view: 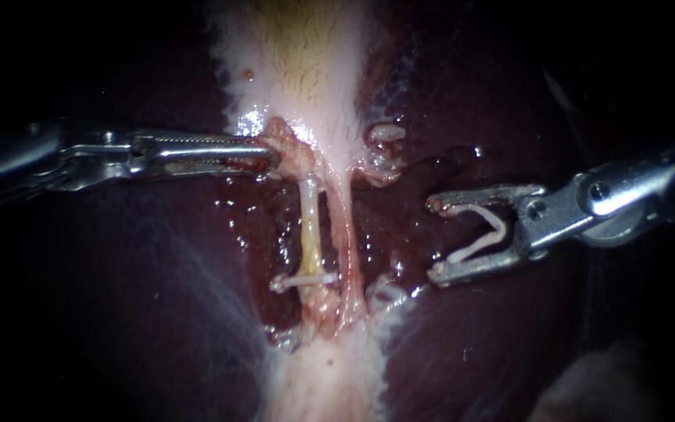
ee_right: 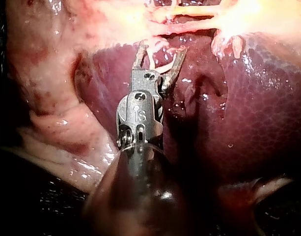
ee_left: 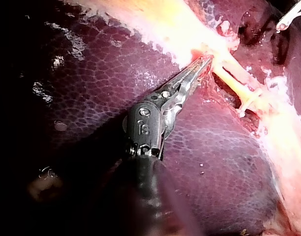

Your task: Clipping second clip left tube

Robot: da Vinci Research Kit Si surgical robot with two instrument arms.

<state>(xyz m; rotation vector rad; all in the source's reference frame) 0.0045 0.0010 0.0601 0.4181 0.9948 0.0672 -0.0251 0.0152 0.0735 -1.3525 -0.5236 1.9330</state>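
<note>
Two tubes run side by side down the middle of the endoscope view. The yellowish left tube (view: pixel 312 227) carries a white clip (view: pixel 303 279) across its lower end; the pink right tube (view: pixel 345 234) is bare. My left instrument (view: pixel 273 155) is shut on the pale tissue at the tubes' upper end, also seen from its wrist (ee_left: pixel 204 64). My right instrument (view: pixel 434 240) stands to the right of both tubes, apart from them. Its jaws are wide apart and hold a white V-shaped clip (view: pixel 482 233) between them. In the right wrist view those jaws (ee_right: pixel 161 49) point at the tubes (ee_right: pixel 189 12).
Dark red liver (view: pixel 158 297) lies on both sides of the tubes. The pale gallbladder (view: pixel 306 62) spreads above them, and more pale tissue (view: pixel 330 375) lies below. A wet raw bed (view: pixel 400 227) separates the right tube from my right instrument.
</note>
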